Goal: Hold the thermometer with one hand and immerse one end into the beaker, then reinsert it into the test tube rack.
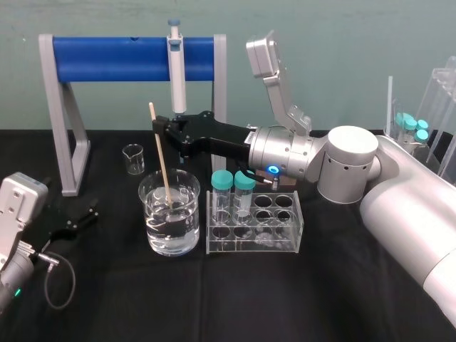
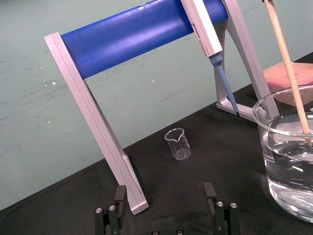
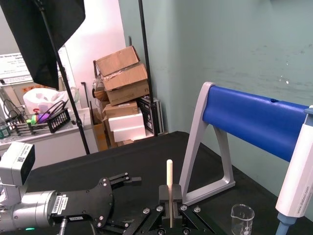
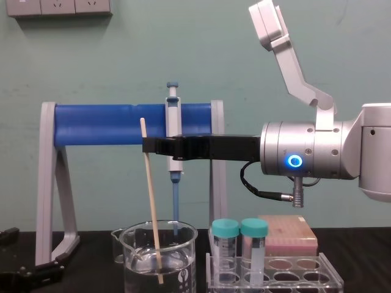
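Observation:
The thermometer [image 1: 160, 153] is a thin cream rod that leans slightly, with its lower end under the water in the large clear beaker [image 1: 169, 235]. My right gripper [image 1: 158, 129] reaches in from the right and is shut on the rod near its top. The chest view shows the same grip [image 4: 146, 146] on the thermometer [image 4: 153, 213] above the beaker [image 4: 137, 268]. In the right wrist view the rod [image 3: 169, 178] stands up between the black fingers. The clear test tube rack [image 1: 285, 229] stands just right of the beaker and holds two teal-capped tubes [image 1: 233, 194]. My left gripper [image 1: 77, 217] rests open at the table's left.
A grey frame with a blue bar [image 1: 128, 58] stands behind and carries a hanging pipette [image 1: 177, 68]. A small glass beaker [image 1: 133, 158] sits near the frame's left leg. A pink box [image 4: 284, 237] lies behind the rack. More tube holders [image 1: 420, 125] stand at the far right.

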